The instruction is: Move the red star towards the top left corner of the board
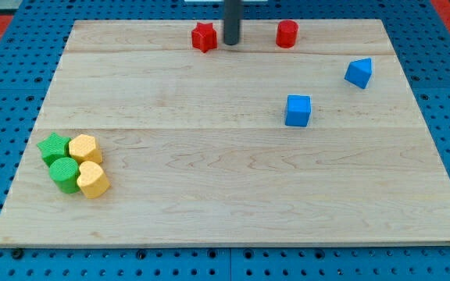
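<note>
Tool tip [231,43] sits between two red blocks: star [203,37], cylinder [287,33].

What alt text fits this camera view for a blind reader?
My tip sits just right of the red star near the board's top edge, a red cylinder further right. Two blue blocks lie right; green and yellow blocks cluster bottom left.

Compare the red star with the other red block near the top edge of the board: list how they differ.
Shape: the red star has pointed arms; the red cylinder is round and smooth-sided.
Position: the red star sits to the view's left of my tip, the red cylinder to its right.
Closeness: the red star is right next to my tip; the red cylinder stands clearly apart from it.
Both are red, similar in size, and near the board's top edge.
</note>
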Robot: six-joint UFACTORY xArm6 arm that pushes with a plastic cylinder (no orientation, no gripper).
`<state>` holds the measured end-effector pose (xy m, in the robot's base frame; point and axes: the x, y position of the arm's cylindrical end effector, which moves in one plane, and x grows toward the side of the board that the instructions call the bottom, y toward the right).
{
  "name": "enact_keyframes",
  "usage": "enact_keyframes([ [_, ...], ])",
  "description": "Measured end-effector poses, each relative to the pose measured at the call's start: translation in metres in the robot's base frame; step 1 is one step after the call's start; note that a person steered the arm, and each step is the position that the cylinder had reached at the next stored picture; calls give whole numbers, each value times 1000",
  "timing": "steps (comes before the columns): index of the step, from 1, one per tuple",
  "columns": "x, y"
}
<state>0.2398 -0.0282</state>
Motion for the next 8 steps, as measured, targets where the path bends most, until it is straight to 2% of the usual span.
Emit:
enact_keyframes([
  [1,-5,-81],
  [2,-15,-17],
  [3,-36,-67],
  [4,-24,-112],
  [6,-22,-117],
  [8,-4,-148],
])
